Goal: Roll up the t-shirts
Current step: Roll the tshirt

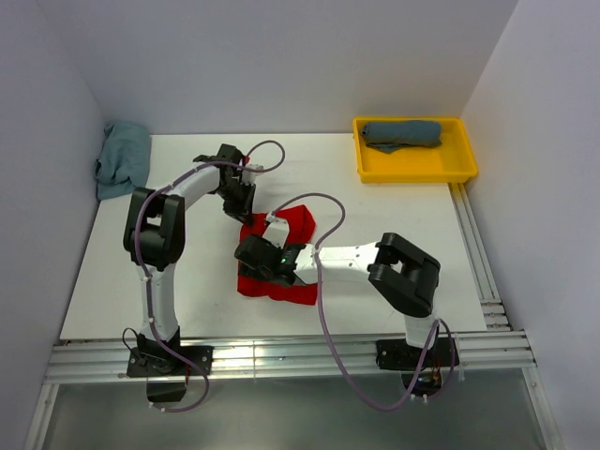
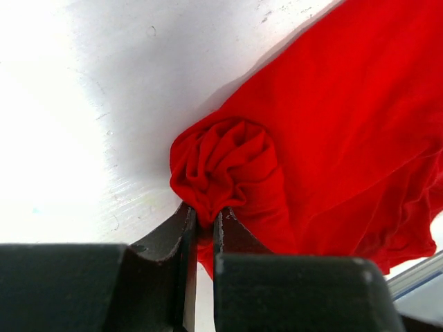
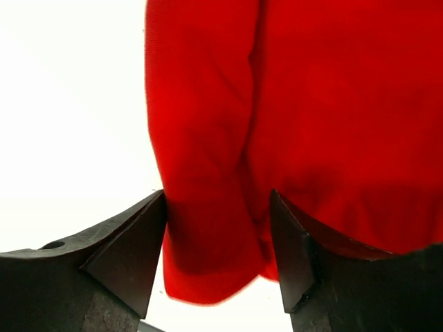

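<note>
The red shirt (image 1: 298,225) lies at the middle of the table (image 1: 394,234), one corner wound into a roll, as we work it from two sides. Our left gripper (image 2: 205,221) is clenched on a tight swirl of cloth at the shirt's far-left corner. Our right gripper (image 3: 218,238), at the shirt's left edge nearer us, is opening around a thick fold that lies between its fingers. A blue shirt (image 1: 401,134) sits rolled in a yellow tray (image 1: 412,171) at the far right. A teal shirt (image 1: 123,159) lies bunched at the far left.
</note>
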{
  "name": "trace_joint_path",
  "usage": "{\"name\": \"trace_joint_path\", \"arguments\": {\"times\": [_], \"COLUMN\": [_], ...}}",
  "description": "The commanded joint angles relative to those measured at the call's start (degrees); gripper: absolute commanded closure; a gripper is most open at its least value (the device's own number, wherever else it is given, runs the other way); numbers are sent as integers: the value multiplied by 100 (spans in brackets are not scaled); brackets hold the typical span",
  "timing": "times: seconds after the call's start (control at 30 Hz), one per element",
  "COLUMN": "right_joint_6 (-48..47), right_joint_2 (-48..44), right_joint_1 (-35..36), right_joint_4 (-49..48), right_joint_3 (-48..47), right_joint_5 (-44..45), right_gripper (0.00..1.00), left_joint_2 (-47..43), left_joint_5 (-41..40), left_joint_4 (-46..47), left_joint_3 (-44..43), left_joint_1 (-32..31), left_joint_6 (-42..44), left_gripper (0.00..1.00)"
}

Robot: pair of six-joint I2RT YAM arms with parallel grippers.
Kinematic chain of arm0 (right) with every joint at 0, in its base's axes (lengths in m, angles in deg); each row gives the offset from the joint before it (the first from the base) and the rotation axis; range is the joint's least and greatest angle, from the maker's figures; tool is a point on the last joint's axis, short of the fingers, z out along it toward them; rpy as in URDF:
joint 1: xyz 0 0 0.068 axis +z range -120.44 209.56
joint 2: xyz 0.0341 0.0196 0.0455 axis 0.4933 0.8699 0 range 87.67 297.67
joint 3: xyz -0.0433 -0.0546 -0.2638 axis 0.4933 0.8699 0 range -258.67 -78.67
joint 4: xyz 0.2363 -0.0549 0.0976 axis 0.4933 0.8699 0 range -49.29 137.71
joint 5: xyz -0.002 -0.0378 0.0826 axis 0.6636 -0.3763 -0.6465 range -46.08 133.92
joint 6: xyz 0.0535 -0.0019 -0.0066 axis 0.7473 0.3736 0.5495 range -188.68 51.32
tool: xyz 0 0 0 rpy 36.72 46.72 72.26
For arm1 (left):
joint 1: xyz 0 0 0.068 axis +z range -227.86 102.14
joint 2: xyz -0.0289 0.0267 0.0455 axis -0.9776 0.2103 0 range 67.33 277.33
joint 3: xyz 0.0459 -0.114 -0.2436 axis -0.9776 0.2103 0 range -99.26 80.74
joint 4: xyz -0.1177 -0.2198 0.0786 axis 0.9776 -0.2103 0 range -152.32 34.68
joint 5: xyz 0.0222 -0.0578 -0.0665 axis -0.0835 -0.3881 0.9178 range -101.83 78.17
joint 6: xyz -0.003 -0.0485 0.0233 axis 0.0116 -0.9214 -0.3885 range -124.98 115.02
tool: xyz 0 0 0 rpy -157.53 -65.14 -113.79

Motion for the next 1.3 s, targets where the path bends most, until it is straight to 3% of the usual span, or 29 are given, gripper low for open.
{"name": "trace_joint_path", "arguments": {"times": [0.0, 0.2, 0.67, 1.1, 1.27], "right_joint_6": [-221, -563, -1109, -1109, -995], "right_joint_2": [-120, -129, 1233, 1691, 1638], "right_joint_1": [206, 312, 365, 365, 365], "right_joint_4": [1629, 1797, 2738, 2545, 2492], "right_joint_3": [-592, -1067, -3158, -3089, -2843], "right_joint_5": [968, 1390, 2051, 1884, 1779], "right_gripper": [32, 31, 38, 39, 54], "left_joint_2": [-21, 15, 269, 313, 357], "left_joint_5": [-461, -566, -751, -707, -707], "left_joint_4": [74, 3, -304, -419, -471], "left_joint_3": [-138, -234, -656, -770, -841], "left_joint_1": [-87, -175, -298, -360, -369], "left_joint_6": [-57, -127, -162, -127, -118], "left_gripper": [100, 100, 100, 97, 92]}}
